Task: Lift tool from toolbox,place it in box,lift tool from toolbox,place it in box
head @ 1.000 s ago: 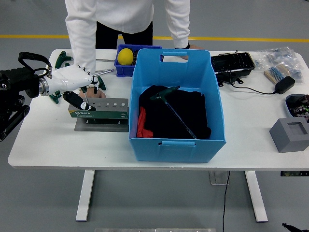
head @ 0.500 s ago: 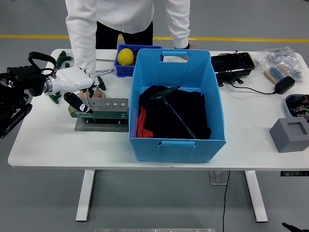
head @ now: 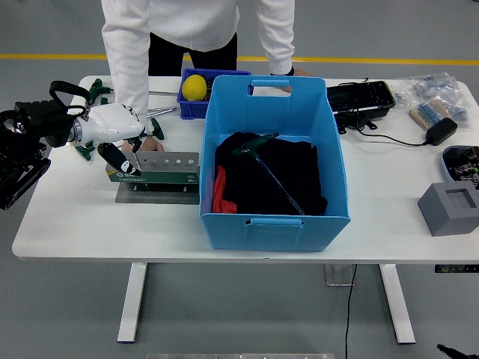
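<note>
Step in hand, my read: 2nd pick. One T-handle tool (head: 268, 168) is already in the blue box (head: 274, 218), lying diagonal on black cloth (head: 288, 179), green handle toward 11 o'clock, shaft tip toward 5. So pass 1 looks done, pass 2 at reach stage.

Left hand (head: 112, 127) sits at 10 o'clock of the box, over the left end of the toolbox (head: 153, 170) (green rack w/ a row of holes on a grey base). Fingers (head: 118, 157) hang down, loosely curled, dark tips just above/at the rack's left end. Nothing seen held; can't confirm contact w/ rack. Right hand only just in view, fingertips at the bottom-right corner.

Remaining tools: green T-handles (head: 153, 127) poke out just behind the hand, ~12 o'clock of the rack, more at the table's (head: 82, 224) far-left corner. Partly hidden by the hand, so can't tell which are seated in the rack.

Person at the far side, 12 o'clock: one hand (head: 153, 143) down just behind the rack beside the robot's hand, other (head: 292, 73) on the table behind the box's far rim.

Next move needs, imo:
- fingers closing round a handle, not the rack body
- straight vertical pull so the shaft clears its hole w/o tipping the rack
- carry toward 3 o'clock, high enough to clear the box's left wall
- release over the cloth

Risk: person's hand is v. close to the grasp zone.
</note>
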Controlling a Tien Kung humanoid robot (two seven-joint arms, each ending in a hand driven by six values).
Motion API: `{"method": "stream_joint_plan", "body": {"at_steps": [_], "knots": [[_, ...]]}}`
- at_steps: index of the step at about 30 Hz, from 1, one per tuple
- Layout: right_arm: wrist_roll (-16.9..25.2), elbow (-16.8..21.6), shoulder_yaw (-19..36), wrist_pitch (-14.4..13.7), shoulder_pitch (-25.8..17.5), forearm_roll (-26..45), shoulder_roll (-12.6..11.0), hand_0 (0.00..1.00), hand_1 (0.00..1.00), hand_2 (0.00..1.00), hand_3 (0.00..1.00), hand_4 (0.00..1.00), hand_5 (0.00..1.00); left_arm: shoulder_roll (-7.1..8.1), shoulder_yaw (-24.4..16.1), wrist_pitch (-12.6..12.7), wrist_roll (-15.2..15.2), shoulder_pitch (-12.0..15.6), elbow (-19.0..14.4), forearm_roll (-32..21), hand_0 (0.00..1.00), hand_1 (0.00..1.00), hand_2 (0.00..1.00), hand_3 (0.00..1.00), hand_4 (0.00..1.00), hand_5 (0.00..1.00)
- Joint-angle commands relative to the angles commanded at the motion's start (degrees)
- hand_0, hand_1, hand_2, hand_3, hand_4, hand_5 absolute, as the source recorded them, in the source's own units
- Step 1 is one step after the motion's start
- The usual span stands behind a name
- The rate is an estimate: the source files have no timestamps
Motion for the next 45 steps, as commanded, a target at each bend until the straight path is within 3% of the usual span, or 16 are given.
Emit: {"method": "stream_joint_plan", "body": {"at_steps": [2,7,8,13,14,19,20,25,26,31,32,37,38,43,44,45], "knots": [[0.0,0.0,0.0,0.0,0.0,0.0,0.0,0.62,0.603,0.664,0.54,0.776,0.658,-0.04,0.5,0.1,0.2,-0.2,0.6,-0.1,0.842,0.676,0.555,0.442,0.935,0.671],[0.0,0.0,0.0,0.0,0.0,-0.1,0.0,0.62,0.603,0.664,0.54,0.776,0.658,-0.15,1.4,0.3,0.6,-0.6,1.4,-0.2,0.842,0.676,0.555,0.442,0.935,0.671],[0.0,0.0,0.1,0.0,0.0,-0.1,0.0,0.62,0.603,0.665,0.539,0.776,0.658,-0.15,1.5,0.4,0.6,-0.7,1.4,-0.2,0.844,0.611,0.474,0.384,0.929,0.676],[-0.1,0.0,0.2,0.0,-0.1,-0.3,0.0,0.62,0.603,0.665,0.539,0.776,0.658,-0.18,2.1,0.9,0.6,-0.8,1.2,-0.4,0.844,0.611,0.474,0.384,0.929,0.676],[-0.1,0.0,0.2,0.0,-0.1,-0.4,0.0,0.621,0.602,0.665,0.54,0.776,0.658,-0.25,2.3,0.9,0.6,-0.8,1.3,-0.5,0.84,0.508,0.393,0.329,0.928,0.676],[0.0,0.0,0.2,-0.1,-0.2,-0.2,0.1,0.621,0.602,0.665,0.54,0.776,0.658,-0.42,2.8,1.4,0.3,-0.7,1.5,-0.9,0.84,0.508,0.393,0.329,0.928,0.676],[0.0,0.0,0.2,-0.1,-0.3,-0.2,0.1,0.621,0.602,0.665,0.539,0.776,0.658,-0.47,3.0,1.6,0.2,-0.7,1.5,-1.1,0.841,0.405,0.333,0.295,0.929,0.678],[-0.1,0.0,0.3,0.0,-0.3,-0.5,0.1,0.621,0.602,0.665,0.539,0.776,0.658,-0.57,3.5,2.4,-0.4,-0.6,1.6,-1.8,0.841,0.405,0.333,0.295,0.929,0.678],[-0.1,0.0,0.3,0.0,-0.3,-0.5,0.1,0.621,0.602,0.665,0.539,0.777,0.658,-0.56,3.5,2.5,-0.4,-0.6,1.6,-2.0,0.806,0.335,0.281,0.26,0.926,0.677],[-0.1,0.0,0.4,0.0,-0.4,-0.7,0.1,0.621,0.602,0.665,0.539,0.777,0.658,-0.5,3.7,2.9,-0.2,-0.7,1.3,-2.2,0.806,0.335,0.281,0.26,0.926,0.677],[-0.1,0.0,0.4,-0.1,-0.4,-0.7,0.1,0.621,0.604,0.665,0.54,0.777,0.658,-0.51,3.7,3.2,-0.2,-0.7,1.3,-2.3,0.579,0.272,0.245,0.221,0.921,0.652],[0.0,0.0,0.2,-0.1,-0.2,-0.2,0.0,0.621,0.604,0.665,0.54,0.777,0.658,-0.77,3.4,5.1,-0.6,-0.6,2.1,-2.9,0.579,0.272,0.245,0.221,0.921,0.652],[0.1,0.0,0.0,-0.1,-0.2,0.0,0.0,0.621,0.601,0.665,0.54,0.777,0.658,-0.87,3.3,5.6,-0.8,-0.6,2.3,-3.0,0.335,0.214,0.212,0.18,0.951,0.537],[0.2,0.0,-0.3,-0.1,0.0,0.6,-0.1,0.621,0.601,0.665,0.54,0.777,0.658,-1.43,3.3,8.0,-1.7,-0.6,3.4,-3.6,0.335,0.214,0.212,0.18,0.951,0.537],[0.2,-0.1,-0.4,-0.1,0.1,0.6,-0.1,0.621,0.602,0.665,0.54,0.777,0.657,-1.54,3.2,8.6,-2.1,-0.6,3.6,-3.9,0.223,0.149,0.165,0.138,0.978,0.44],[0.2,-0.1,-0.4,-0.1,0.1,0.7,-0.1,0.621,0.602,0.665,0.54,0.777,0.657,-1.63,3.1,9.3,-2.6,-0.6,3.8,-4.2,0.223,0.149,0.165,0.138,0.978,0.44]]}}
